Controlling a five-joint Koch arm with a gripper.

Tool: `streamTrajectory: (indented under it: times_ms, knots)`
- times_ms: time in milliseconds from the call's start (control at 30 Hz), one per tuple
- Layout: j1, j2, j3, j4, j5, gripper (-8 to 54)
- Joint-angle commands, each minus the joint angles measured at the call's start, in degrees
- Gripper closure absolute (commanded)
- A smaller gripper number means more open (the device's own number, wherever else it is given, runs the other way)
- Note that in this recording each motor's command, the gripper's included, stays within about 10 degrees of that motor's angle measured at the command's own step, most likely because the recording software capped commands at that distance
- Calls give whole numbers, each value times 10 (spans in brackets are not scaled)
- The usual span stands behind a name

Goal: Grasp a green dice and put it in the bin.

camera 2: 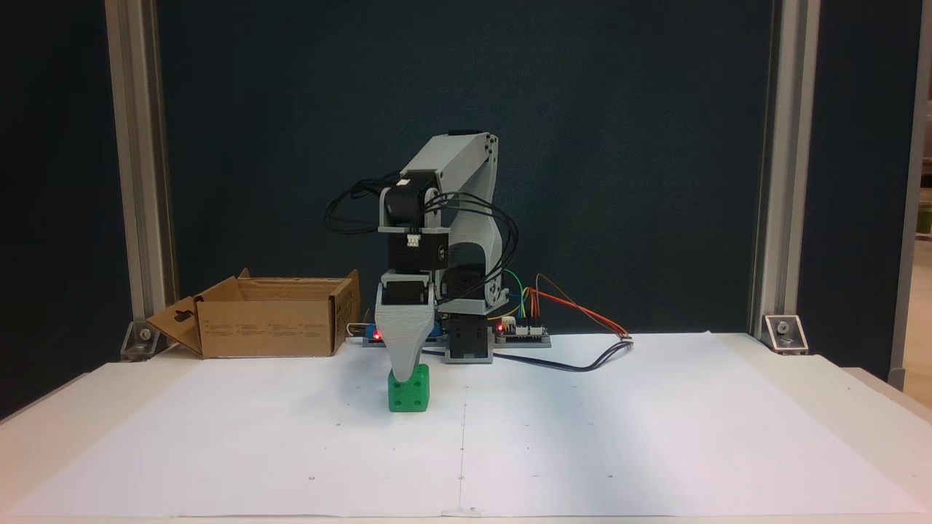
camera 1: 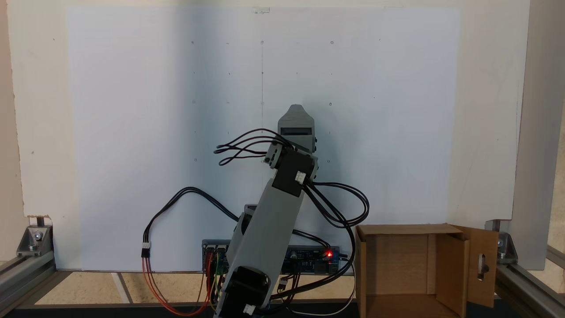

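The green dice (camera 2: 408,388) sits on the white paper sheet (camera 2: 582,437) directly beneath the gripper (camera 2: 405,370), whose tip overlaps its top; I cannot tell the jaw opening. Judged, seat both jaws squarely around opposite faces before lifting toward the cardboard bin (camera 2: 266,327).

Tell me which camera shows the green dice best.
The fixed view facing the arm from the front shows the green dice on the white paper, with the gripper at its top. The fixed view from above the arm has the gripper's grey head in front of that spot.
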Motion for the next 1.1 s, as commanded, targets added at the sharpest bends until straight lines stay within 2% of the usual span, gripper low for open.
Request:
streamTrajectory:
  times_ms: [0, 733, 867, 967, 1067]
  knots:
    - [0, 1, -7, -6, -11, 33]
    - [-2, -67, 4, -67, -13, 43]
    - [-2, -67, 4, -67, -14, 69]
    - [-3, -67, 4, -67, -14, 114]
    - [-3, -67, 4, -67, -14, 122]
